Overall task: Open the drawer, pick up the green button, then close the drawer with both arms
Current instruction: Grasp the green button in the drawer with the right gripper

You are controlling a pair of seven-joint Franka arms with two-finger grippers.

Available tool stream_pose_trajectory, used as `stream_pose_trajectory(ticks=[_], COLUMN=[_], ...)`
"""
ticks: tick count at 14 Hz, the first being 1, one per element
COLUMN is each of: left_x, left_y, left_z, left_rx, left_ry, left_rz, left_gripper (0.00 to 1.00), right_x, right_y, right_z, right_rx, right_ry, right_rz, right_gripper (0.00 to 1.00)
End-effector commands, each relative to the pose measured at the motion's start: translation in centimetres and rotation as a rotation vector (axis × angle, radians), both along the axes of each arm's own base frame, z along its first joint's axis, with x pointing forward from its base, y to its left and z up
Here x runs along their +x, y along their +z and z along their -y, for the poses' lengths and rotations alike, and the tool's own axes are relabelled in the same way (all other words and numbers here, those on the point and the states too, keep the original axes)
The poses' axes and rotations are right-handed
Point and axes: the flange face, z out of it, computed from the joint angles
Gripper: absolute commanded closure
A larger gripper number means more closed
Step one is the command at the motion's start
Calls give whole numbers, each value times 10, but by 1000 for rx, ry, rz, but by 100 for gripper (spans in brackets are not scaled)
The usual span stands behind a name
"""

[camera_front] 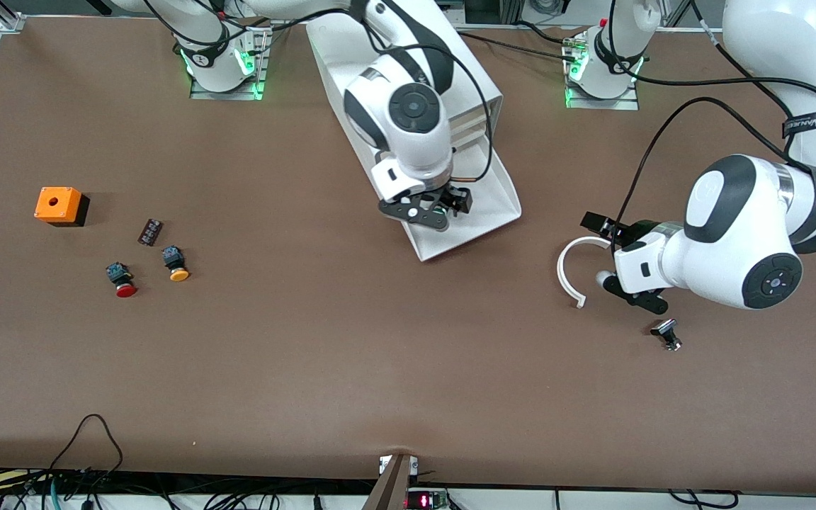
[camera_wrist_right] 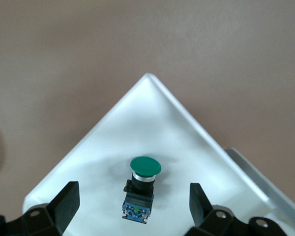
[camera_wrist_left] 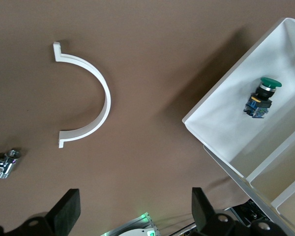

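**Drawer pulled out, green button lying inside**

Front view: the white cabinet (camera_front: 415,78) stands between the two arm bases, and its lowest drawer (camera_front: 482,212) is drawn out toward the front camera. The right gripper (camera_front: 428,207) hangs over the open drawer and hides most of its contents, so the button cannot be made out from here. The left gripper (camera_front: 610,244) is held well above the table toward the left arm's end, just beside a white curved bracket (camera_front: 569,265). A small metal part (camera_front: 667,334) lies nearer the front camera than that bracket. Toward the right arm's end lie an orange box (camera_front: 59,205), a dark connector block (camera_front: 149,231), a red-capped button (camera_front: 122,279) and a yellow-orange-capped button (camera_front: 176,263).

Left wrist view: the left gripper's fingers (camera_wrist_left: 69,209) are spread wide with nothing between them. The bracket and metal part lie on the brown table (camera_wrist_left: 152,59), and the button (camera_wrist_left: 263,97) rests on its side in the drawer's tray.

Right wrist view: the right gripper's fingers (camera_wrist_right: 66,201) are spread apart over the drawer, with the button in line between them, apparently still lying on the tray floor below and untouched.
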Motion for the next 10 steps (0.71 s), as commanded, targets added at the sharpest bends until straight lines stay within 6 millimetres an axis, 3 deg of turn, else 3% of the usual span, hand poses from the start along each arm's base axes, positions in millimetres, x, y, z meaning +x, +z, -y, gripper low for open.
stream_pose_trajectory(ticks=[1,7,10], left_x=[-3,3,2], left_y=[6,-1,-8], left_z=[-6,2,6], left_rx=[37,76,82], left_ry=[10,67,75], left_rz=[8,56,56], left_gripper=[1,1,1], right_x=[-5,-32,-44], right_y=[-13,-67,-80], right_z=[-17,-41,-46], right_rx=[-27,-77,-96], right_ry=[-26,-32,-43], right_rz=[35,43,34], right_gripper=[1,2,7])
